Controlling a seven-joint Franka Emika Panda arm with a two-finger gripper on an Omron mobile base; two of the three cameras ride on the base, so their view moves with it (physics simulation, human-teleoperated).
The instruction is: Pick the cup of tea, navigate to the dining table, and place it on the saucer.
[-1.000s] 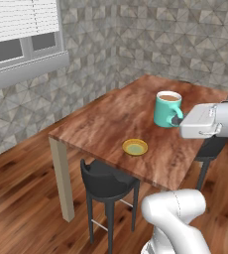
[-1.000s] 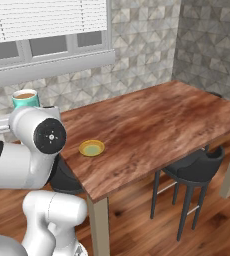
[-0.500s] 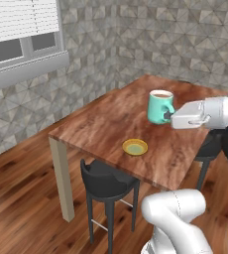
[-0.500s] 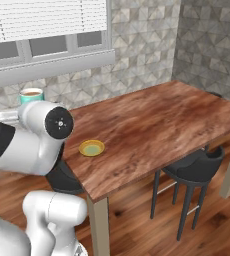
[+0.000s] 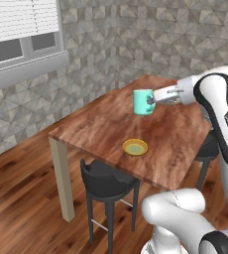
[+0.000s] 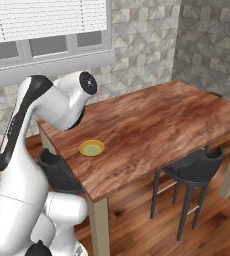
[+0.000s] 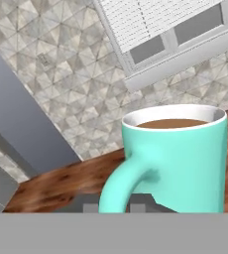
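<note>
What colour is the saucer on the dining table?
Yellow-ochre; the saucer shows best in the left base view.

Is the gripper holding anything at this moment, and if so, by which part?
Yes: the gripper holds the cup of tea by its side handle, tilted in the air above the dining table.

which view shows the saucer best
The left base view: the saucer lies unobstructed on the dining table, with the cup of tea held above and beyond it. The right base view also shows the saucer, near the table's corner beside the arm.
</note>
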